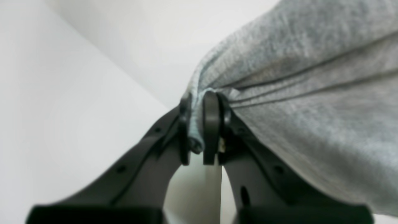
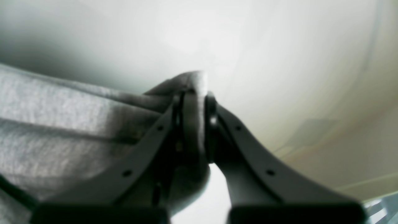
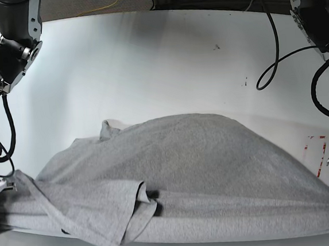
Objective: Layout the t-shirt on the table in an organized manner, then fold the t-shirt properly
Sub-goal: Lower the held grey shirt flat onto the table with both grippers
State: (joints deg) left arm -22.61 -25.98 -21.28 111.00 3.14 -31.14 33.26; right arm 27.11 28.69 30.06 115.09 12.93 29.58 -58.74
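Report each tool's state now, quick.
Left tool: shut, pinching the t-shirt.
Right tool: shut, pinching the t-shirt too.

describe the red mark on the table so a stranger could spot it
Start at the white table and follow the grey t-shirt to its right end in the base view. Just past it sits the red mark, the table's only coloured marking.

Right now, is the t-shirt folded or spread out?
Mostly spread: the t-shirt lies across the table, one flap doubled over near the front.
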